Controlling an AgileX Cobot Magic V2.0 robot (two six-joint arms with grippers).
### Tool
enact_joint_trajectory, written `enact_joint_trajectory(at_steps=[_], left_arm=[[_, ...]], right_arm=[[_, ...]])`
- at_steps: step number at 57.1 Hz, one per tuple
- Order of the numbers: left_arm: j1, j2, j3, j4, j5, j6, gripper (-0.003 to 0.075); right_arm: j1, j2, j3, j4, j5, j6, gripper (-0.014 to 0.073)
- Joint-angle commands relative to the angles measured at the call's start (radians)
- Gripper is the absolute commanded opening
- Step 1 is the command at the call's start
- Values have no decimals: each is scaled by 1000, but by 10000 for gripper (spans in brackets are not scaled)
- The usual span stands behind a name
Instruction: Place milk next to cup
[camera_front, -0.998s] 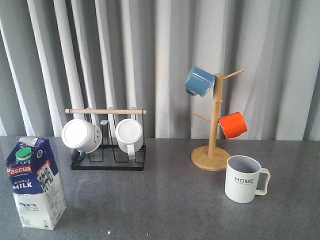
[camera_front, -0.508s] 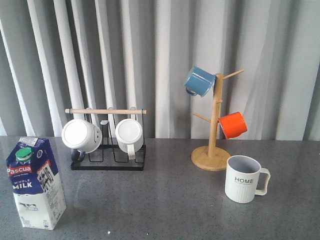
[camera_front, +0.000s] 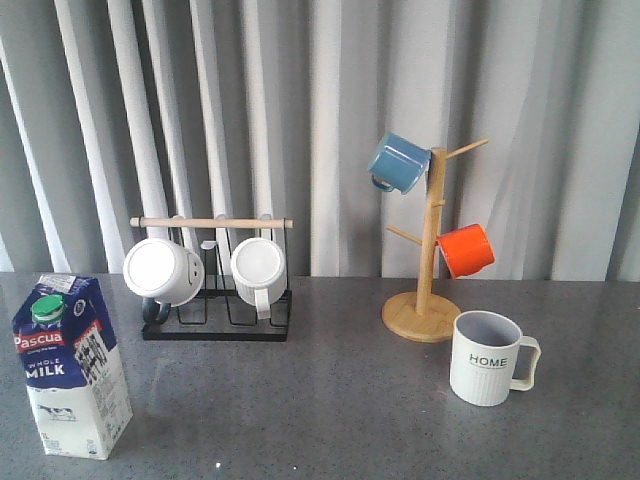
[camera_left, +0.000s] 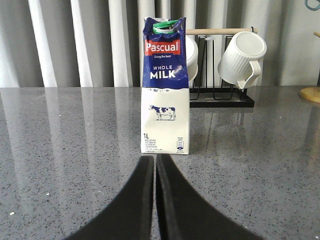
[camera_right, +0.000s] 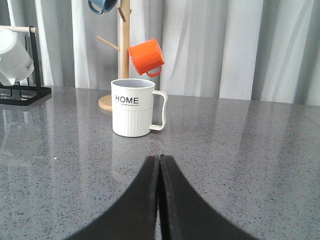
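Standing upright at the front view's left edge, the tall blue-and-white gable-top milk carton (camera_front: 70, 365) was well apart from the off-white ribbed "HOME" mug (camera_front: 487, 358); neither arm showed. Left wrist view: left gripper (camera_left: 155, 162) pressed together, a white mug (camera_left: 191, 58) half hidden behind the carton. Right wrist view: right gripper (camera_right: 159, 161) likewise closed, empty.

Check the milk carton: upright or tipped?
Upright. The milk stands on its base on the table, green cap on top.

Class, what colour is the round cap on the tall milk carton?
Green; the round cap shows best in the front view.
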Motion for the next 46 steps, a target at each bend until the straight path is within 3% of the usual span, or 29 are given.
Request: enact_joint_trajectory(at_steps=[1,10,18,25,31,36,46], left_arm=[[2,-12,-21,-1,-81,-10,-6],[2,-12,-21,-1,-81,-10,-6],[2,-12,-30,24,-148,57,-6],[2,-10,-33,-2,-332,-92,-6],[2,9,-98,-3,-357,-217,-6],[2,102,-224,-4,-300,-229,-6],[2,537,-613,-1,-175,-210,-6]], right_arm=[[-5,-18,9,-11,-72,-2,-8],[-5,-18,7,-11,-118,-2,-8],[-5,-18,7,-9,-417,-2,-8],[-4,-18,-16,-8,-639,40,-8],[-4,23,-131,-8,-518,109,-8],[-4,142,-256,-8,-395,128,-8],[-4,553,-552,0,-230,140,-8]])
